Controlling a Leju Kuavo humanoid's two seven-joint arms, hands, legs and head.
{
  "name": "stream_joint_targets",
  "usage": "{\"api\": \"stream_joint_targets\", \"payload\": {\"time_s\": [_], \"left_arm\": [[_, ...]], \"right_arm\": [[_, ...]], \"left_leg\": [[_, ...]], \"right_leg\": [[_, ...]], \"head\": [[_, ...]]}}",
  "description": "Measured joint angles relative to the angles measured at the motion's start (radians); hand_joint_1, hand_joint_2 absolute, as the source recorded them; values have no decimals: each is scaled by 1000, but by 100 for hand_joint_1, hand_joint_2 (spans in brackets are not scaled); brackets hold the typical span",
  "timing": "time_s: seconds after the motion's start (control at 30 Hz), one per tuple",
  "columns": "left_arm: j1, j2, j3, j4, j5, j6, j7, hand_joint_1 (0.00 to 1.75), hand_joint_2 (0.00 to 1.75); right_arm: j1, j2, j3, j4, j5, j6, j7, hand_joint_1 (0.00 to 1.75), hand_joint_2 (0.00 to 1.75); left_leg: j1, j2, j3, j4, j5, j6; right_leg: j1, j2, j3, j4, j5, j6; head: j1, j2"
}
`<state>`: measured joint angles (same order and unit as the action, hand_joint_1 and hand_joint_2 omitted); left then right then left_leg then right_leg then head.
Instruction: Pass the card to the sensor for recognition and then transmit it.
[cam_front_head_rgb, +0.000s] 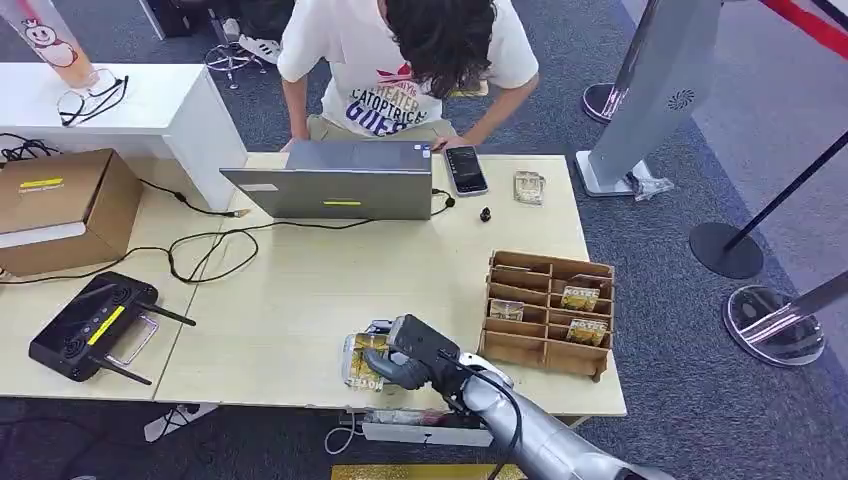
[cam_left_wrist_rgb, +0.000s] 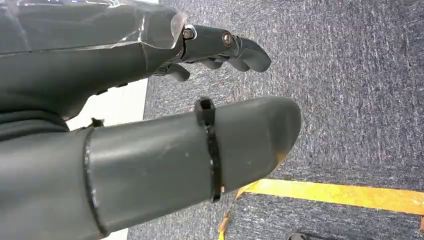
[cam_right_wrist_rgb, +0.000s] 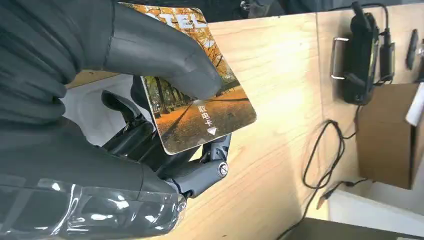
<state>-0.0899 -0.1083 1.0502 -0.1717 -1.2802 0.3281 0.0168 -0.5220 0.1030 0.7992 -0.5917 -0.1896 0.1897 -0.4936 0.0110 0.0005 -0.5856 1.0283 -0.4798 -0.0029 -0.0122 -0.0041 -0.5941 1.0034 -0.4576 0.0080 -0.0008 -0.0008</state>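
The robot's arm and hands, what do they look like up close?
The right arm is smooth silver with a black cable along it. The right hand is dark grey, part-wrapped in clear film. The left hand is grey too, with a thick thumb, a black tie and darker fingers.

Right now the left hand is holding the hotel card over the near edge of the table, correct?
Not the left. The right hand grips the card, as the right wrist view shows; the left hand hangs over the carpet holding nothing.
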Motion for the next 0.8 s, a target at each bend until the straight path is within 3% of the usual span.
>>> {"api": "stream_joint_targets", "payload": {"time_s": [0.47,0.8], "left_arm": [[4,0,2,0,-7,-1,-2,0,0],[6,0,7,0,-10,-2,4,0,0]], "right_arm": [[1,9,-37,32,-37,-26,-21,175,175],[1,26,-59,-40,-32,-52,-38,175,175]], "left_leg": [[0,0,0,0,0,0],[0,0,0,0,0,0]], "right_leg": [[0,0,0,0,0,0],[0,0,0,0,0,0]], "head": [[0,0],[0,0]]}}
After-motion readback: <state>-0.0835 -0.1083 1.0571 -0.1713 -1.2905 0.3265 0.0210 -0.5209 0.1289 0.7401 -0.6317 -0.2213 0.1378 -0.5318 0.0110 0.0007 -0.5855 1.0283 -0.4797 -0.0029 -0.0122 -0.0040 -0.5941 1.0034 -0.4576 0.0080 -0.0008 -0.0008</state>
